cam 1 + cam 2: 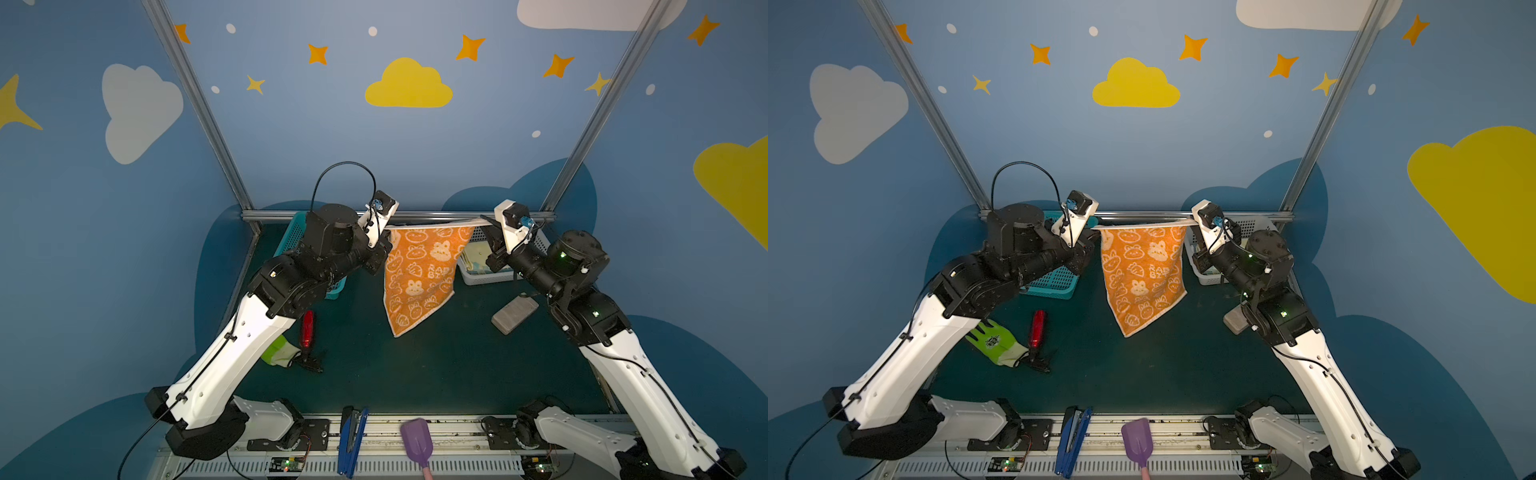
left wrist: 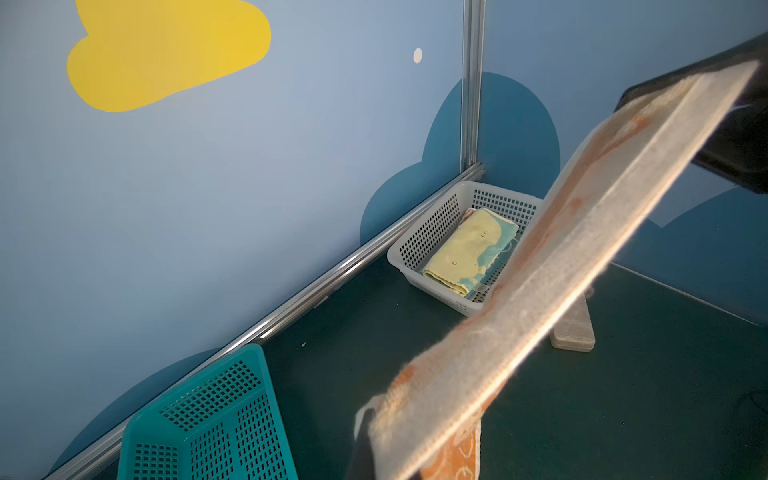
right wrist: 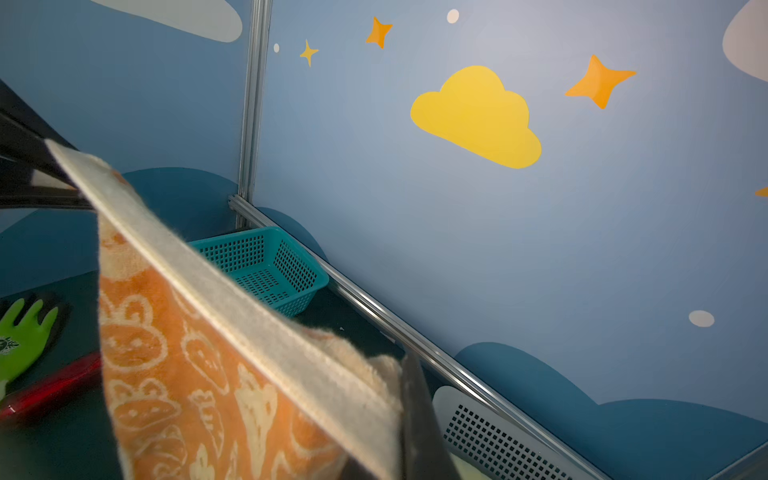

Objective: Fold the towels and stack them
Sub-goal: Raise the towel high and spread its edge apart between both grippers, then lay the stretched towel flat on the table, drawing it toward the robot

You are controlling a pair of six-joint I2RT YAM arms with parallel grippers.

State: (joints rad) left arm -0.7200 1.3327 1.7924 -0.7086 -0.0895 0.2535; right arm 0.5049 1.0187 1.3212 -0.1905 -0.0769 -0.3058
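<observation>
An orange towel with cream rabbits [image 1: 417, 274] [image 1: 1142, 278] hangs in the air at the back middle, its top edge stretched taut between my two grippers. My left gripper [image 1: 388, 229] [image 1: 1095, 227] is shut on one top corner. My right gripper [image 1: 478, 224] [image 1: 1188, 224] is shut on the other. The lower corner dangles just above the dark mat. In the left wrist view the towel's edge [image 2: 540, 270] runs away from the left gripper [image 2: 374, 449]. The right wrist view shows its rabbit side [image 3: 187, 374] by the right gripper [image 3: 399, 436]. A folded pale-yellow and mint towel [image 2: 469, 249] lies in the white basket [image 2: 428, 232].
A teal basket [image 1: 1054, 282] sits at the back left under my left arm, and the white basket [image 1: 490, 278] at the back right. A grey block [image 1: 514, 312] lies near my right arm. A green glove [image 1: 994, 343] and a red tool [image 1: 1037, 328] lie at left.
</observation>
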